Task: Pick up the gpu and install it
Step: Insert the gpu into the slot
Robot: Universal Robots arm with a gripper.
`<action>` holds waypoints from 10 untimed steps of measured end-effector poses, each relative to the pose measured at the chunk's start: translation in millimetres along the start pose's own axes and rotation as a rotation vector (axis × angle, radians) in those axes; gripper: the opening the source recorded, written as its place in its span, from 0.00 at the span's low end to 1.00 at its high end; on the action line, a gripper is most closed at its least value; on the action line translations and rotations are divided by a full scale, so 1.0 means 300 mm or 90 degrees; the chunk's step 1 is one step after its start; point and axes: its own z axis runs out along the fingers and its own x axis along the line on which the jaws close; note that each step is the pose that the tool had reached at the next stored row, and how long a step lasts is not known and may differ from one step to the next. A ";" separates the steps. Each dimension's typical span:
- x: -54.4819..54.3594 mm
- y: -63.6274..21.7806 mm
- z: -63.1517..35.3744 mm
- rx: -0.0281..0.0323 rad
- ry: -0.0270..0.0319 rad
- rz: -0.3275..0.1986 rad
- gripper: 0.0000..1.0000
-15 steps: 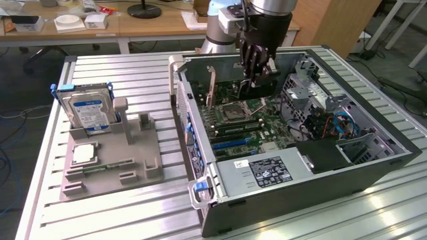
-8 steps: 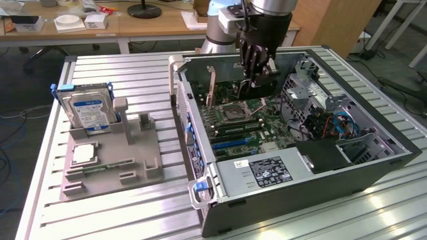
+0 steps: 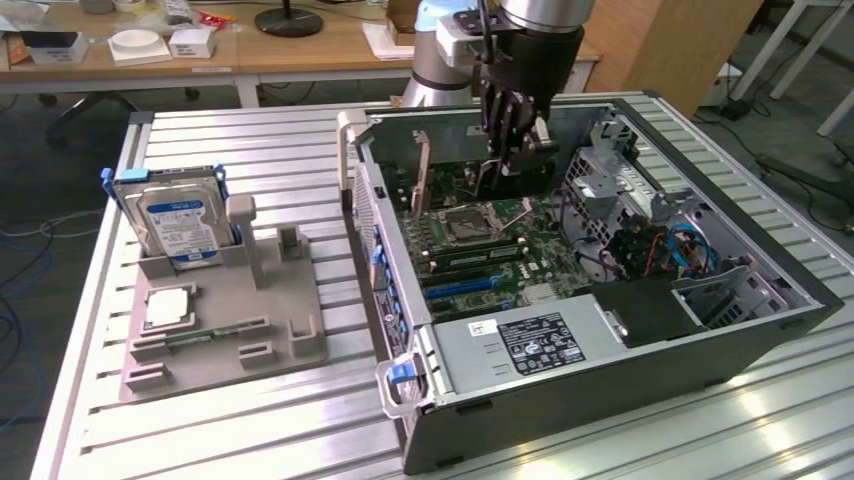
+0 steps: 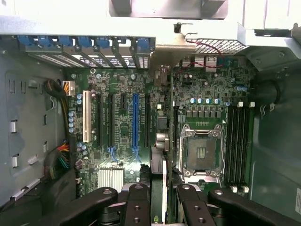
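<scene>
Gripper [image 3: 514,160] is seen inside the open PC case [image 3: 601,370], jaws clamped on the gpu [image 4: 159,176], one at each face. The gpu is held upright and edge-on over the mobo [image 4: 120,141], betw. the expansion slots [image 4: 135,120] and CPU socket [image 4: 201,153], w/ its brownish end at the case's rear wall.

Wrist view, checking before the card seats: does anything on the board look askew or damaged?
Nothing looks damaged or askew. The gpu stands edge-on between the jaws over the motherboard, not in a slot. The CPU socket is bare, with no cooler on it.
</scene>
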 end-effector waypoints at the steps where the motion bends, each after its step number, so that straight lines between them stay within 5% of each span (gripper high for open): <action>1: 0.000 0.000 0.000 0.0000 0.0000 0.000 0.26; 10: 0.007 0.001 0.044 0.0000 0.0000 0.000 0.26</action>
